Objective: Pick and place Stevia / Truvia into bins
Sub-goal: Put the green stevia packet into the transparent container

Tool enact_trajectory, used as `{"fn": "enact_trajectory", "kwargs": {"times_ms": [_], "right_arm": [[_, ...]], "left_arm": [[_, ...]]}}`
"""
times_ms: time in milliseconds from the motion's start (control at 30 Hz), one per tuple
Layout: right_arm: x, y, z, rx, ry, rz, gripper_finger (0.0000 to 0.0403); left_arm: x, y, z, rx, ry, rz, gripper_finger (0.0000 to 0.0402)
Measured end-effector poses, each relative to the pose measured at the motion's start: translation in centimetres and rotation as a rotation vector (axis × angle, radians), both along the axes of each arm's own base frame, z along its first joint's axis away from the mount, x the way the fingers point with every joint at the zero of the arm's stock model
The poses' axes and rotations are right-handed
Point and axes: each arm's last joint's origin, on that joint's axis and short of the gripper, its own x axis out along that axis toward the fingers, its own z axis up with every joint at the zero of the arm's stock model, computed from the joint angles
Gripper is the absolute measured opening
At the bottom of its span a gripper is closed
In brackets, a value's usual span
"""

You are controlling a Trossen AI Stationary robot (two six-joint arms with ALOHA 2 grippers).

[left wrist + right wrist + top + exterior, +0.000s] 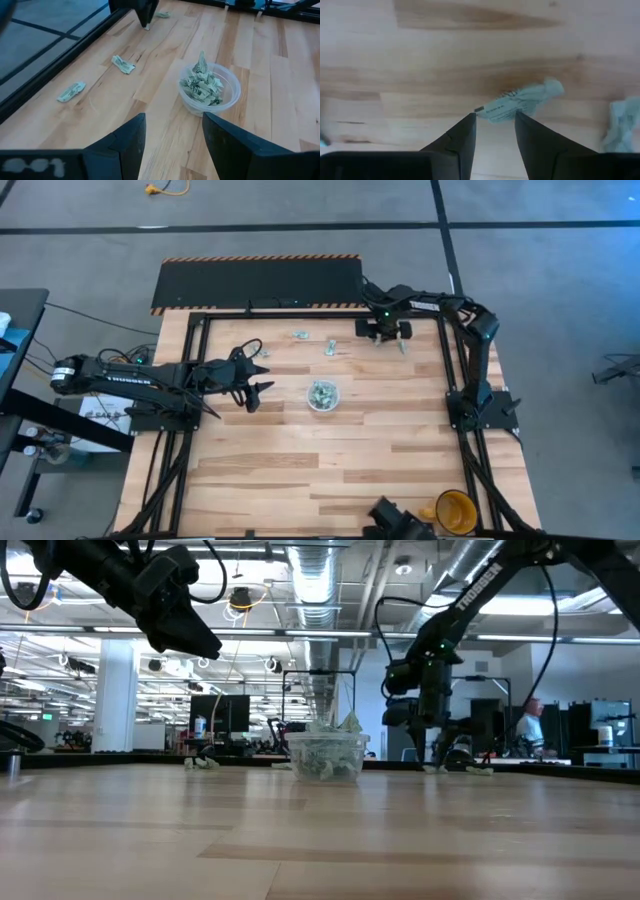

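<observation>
Right claw hangs part-open over a crumpled banknote on the desk's far edge; nothing held. Light, limp paper: pinch across its middle. Cup sits mid-desk. Left claw waits open.

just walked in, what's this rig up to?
Sorting crumpled banknotes into the clear cup mid-table, which already holds a pile. The right gripper is down at the far edge, fingers open around a loose banknote, not yet closed on it. The left gripper hovers open and empty near the cup. A few banknotes still lie on the table.
</observation>
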Motion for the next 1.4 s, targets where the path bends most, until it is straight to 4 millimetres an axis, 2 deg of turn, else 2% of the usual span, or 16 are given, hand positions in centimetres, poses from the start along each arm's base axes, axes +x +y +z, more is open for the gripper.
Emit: {"fn": "enact_trajectory", "kwargs": {"times_ms": [133,400,633,867,1067,1233,1400], "right_arm": [[0.5,0.0,-0.7,0.028,0.016,-0.011,0.0129],[0.7,0.3,-0.8,0.013,0.051,0.015,0.0124],[0.9,0.5,-0.8,-0.032,0.085,0.077,0.0076],[1.4,0.9,-0.7,-0.073,0.097,0.24,0.0009],[2.2,1.5,-0.2,-0.091,0.108,0.325,0.0013],[4.0,3.4,1.6,-0.089,0.13,0.478,0.0004],[6.4,7.1,4.1,-0.177,0.092,0.724,0.0008]], "left_arm": [[0.0,0.0,0.0,0.003,0.001,-0.002,0.0185],[0.0,0.0,0.0,0.002,0.001,-0.001,0.0185],[0.0,0.0,0.0,0.002,0.001,-0.001,0.0185],[0.0,0.0,0.0,0.002,0.001,-0.001,0.0185],[0.0,0.0,0.0,0.002,0.001,-0.001,0.0185],[0.0,0.0,0.0,0.003,0.001,-0.001,0.0185],[0.0,0.0,-0.1,0.004,0.011,-0.001,0.0185]]}}
